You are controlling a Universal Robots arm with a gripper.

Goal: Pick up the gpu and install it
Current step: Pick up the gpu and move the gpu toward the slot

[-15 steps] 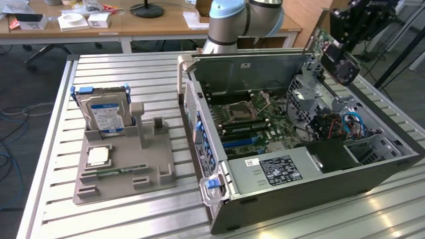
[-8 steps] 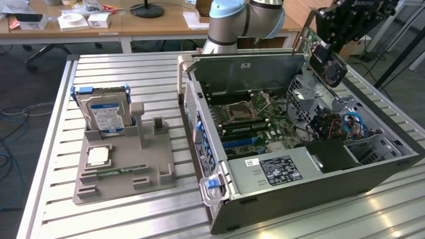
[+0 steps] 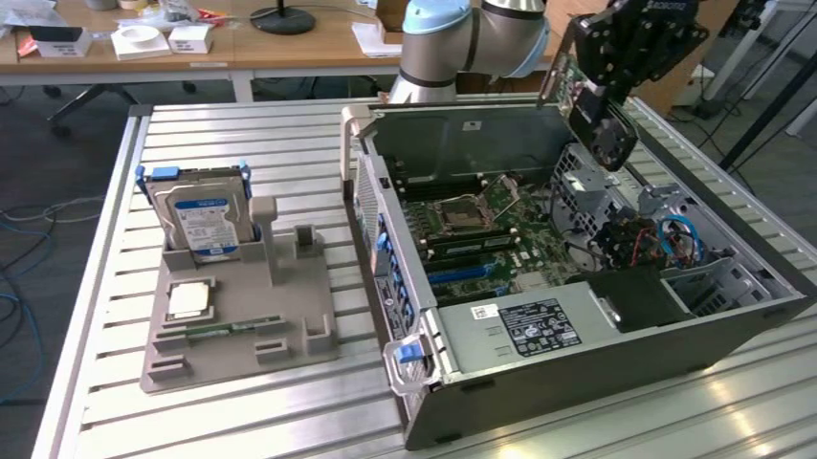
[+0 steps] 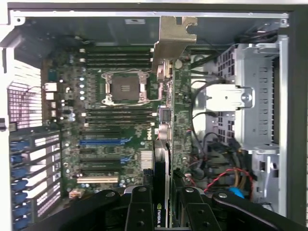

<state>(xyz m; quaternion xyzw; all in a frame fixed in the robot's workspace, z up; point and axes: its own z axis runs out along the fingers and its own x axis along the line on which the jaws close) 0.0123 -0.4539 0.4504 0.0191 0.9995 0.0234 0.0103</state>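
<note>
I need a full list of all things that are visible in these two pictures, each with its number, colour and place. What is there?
table: one, silver metal slats, under everything.
computer case: one, dark grey, lying open, toward the exterior view's right.
motherboard: one, green, inside the case.
holder: one, grey, on the table at the exterior view's left.
hard drive: one, silver with blue label, upright in the holder.
memory stick: one, greenish, lying in the holder.
square chip: one, pale, flat in the holder.
desk: one, wooden, behind the table.
gpu: one, black with pale bracket, held above the open case.
robot arm: one, light blue and grey, behind the case.
gripper: one, black, closed on the gpu.
</note>
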